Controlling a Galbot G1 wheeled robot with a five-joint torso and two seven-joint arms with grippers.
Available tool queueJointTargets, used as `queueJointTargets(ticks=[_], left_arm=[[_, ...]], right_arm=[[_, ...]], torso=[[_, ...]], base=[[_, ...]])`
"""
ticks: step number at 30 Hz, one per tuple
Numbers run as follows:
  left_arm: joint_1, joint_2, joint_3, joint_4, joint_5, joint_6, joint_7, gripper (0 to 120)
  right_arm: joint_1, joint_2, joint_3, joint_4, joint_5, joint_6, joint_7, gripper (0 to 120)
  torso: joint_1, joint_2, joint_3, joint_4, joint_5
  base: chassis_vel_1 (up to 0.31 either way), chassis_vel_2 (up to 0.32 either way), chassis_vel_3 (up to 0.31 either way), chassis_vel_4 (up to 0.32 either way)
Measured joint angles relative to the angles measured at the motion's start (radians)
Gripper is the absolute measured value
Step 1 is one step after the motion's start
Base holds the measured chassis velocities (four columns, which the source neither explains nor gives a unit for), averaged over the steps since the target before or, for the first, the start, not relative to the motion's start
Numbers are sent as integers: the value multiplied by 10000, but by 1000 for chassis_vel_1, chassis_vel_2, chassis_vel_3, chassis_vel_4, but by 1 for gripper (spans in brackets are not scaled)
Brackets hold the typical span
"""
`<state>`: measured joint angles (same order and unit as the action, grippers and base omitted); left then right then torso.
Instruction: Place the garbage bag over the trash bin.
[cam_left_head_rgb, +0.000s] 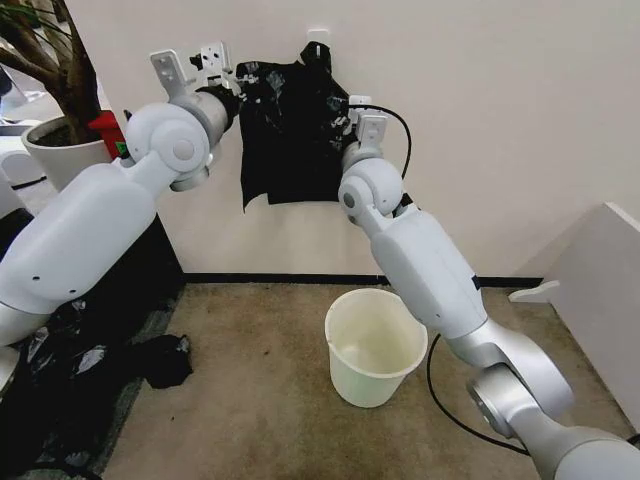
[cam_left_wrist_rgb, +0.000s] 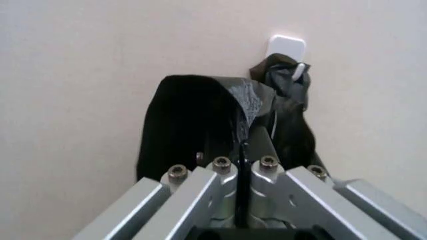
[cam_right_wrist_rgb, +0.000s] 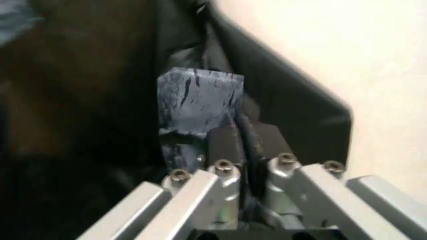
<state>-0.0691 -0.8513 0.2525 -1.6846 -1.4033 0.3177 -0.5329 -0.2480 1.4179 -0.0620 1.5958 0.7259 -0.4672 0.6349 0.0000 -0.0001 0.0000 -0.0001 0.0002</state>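
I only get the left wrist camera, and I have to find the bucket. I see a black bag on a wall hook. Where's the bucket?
Observer: The trash bin stands upright on the floor, lower than the garbage bag and out from the wall.
Operator: Is the other hand helping?
Observer: Yes. The right gripper is shut on the bag's far side, opposite the left gripper.
Operator: Is anything in the bucket?
Observer: No, it looks empty inside.
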Motion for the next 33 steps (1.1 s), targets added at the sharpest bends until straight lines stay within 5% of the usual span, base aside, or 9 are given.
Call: queueJointTargets(ticks=[12, 25, 33], left_arm=[[-406, -195, 326, 132, 11, -6, 75, 0], [-511, -35, 474, -88, -4, -6, 107, 0], [-520, -69, 449, -184, -31, -17, 82, 0]], right_arm=[[-250, -223, -27, 1414, 1248, -236, 459, 45], [958, 1107, -127, -493, 866, -892, 1096, 95], [953, 1381, 3, -1353, 634, -1073, 1332, 100]], torso=[[0, 0, 0, 0, -3], [-1, 0, 0, 2, -3], [0, 0, 0, -1, -2]], base=[[0, 0, 0, 0], [0, 0, 0, 0], [0, 0, 0, 0]])
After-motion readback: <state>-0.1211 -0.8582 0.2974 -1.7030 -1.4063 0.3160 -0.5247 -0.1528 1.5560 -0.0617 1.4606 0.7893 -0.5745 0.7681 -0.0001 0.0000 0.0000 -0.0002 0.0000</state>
